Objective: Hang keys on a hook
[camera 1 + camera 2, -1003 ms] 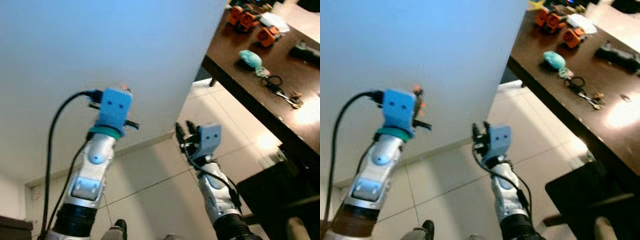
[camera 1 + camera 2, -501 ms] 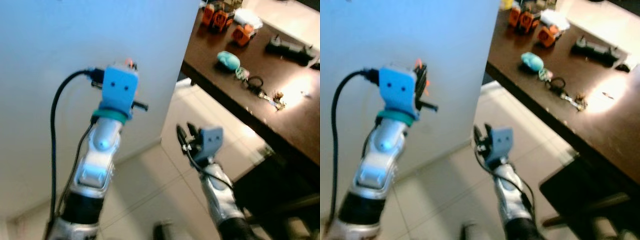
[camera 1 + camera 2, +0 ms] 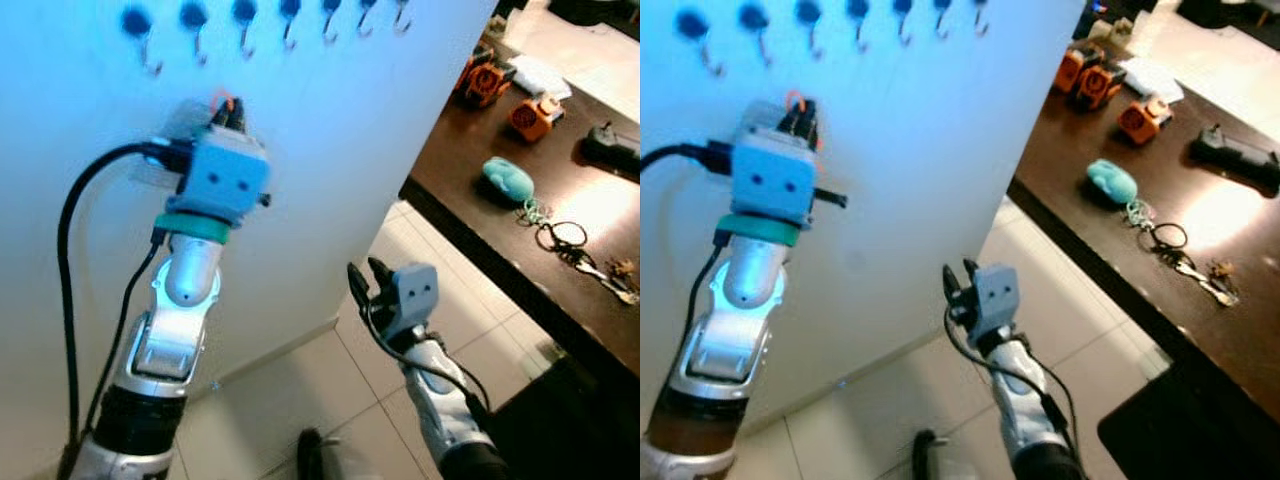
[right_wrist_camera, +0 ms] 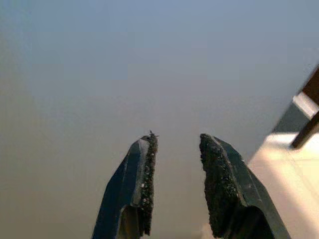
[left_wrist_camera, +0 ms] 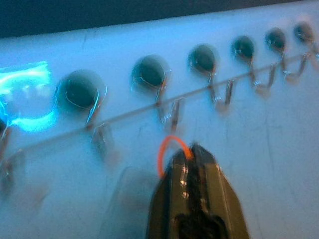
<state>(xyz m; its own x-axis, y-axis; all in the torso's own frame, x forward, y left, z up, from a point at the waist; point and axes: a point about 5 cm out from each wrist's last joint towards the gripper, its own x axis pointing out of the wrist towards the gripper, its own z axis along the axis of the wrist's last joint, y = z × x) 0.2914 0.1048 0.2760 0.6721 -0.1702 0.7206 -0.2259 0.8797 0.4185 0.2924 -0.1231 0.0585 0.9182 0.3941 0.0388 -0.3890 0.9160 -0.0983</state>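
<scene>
Left wrist view: I see my left gripper [image 5: 192, 152] clamped on an orange ring [image 5: 169, 145], just below the hooks [image 5: 169, 110]. My right gripper [image 4: 175, 144] hangs parted, well below them.

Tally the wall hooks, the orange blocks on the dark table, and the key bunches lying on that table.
Wall hooks: 7
Orange blocks: 3
Key bunches: 1
Total: 11
</scene>
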